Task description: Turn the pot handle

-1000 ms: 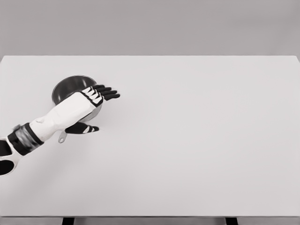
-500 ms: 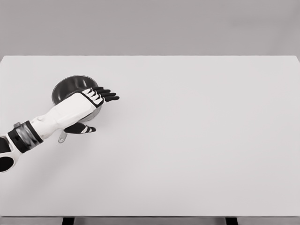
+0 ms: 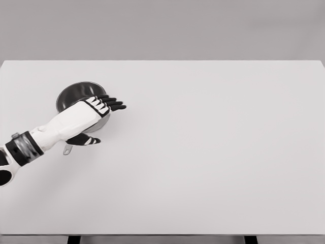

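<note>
Pot [image 3: 71, 95] sat upper left on table [image 3: 213, 152], left hand [image 3: 89, 113] over it, fingers spread, gripping nothing. Looked rigid, slick steel; handle [image 3: 67, 149] end, lower left, best purchase.

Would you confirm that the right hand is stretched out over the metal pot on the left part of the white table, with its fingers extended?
Not quite: it is the left hand, since its arm enters from the picture's left in the head view. The rest holds: it reaches over the metal pot on the left part of the white table, fingers extended.
</note>
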You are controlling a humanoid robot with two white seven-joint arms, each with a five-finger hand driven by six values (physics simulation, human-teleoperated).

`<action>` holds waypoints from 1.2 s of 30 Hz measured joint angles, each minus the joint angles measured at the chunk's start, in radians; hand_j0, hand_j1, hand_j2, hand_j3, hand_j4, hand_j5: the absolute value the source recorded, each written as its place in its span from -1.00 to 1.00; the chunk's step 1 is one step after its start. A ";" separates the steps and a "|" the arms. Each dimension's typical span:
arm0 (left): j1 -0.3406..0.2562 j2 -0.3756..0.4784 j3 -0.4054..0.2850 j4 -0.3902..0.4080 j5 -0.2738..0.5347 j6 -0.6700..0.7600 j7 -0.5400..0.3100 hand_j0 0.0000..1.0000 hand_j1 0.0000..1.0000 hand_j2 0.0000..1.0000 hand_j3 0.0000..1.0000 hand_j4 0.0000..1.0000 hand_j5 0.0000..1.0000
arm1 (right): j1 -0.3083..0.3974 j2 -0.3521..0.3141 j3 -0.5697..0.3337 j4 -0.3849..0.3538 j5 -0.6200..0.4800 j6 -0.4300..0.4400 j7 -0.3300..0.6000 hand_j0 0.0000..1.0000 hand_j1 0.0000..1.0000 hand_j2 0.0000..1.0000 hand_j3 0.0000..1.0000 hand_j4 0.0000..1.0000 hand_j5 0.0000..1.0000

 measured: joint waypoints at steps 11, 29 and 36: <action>0.002 0.030 0.003 0.000 -0.035 0.000 -0.001 1.00 1.00 1.00 1.00 1.00 1.00 | 0.000 0.000 0.000 0.000 0.000 0.000 0.000 1.00 1.00 1.00 1.00 1.00 1.00; 0.000 0.058 0.014 0.000 -0.102 0.000 0.005 1.00 1.00 1.00 1.00 1.00 1.00 | 0.000 0.000 0.000 0.000 0.000 0.000 0.000 1.00 1.00 1.00 1.00 1.00 1.00; 0.002 0.071 0.016 0.000 -0.114 -0.002 0.006 1.00 1.00 1.00 1.00 1.00 1.00 | 0.000 0.000 0.000 0.000 0.000 0.000 0.000 1.00 1.00 1.00 1.00 1.00 1.00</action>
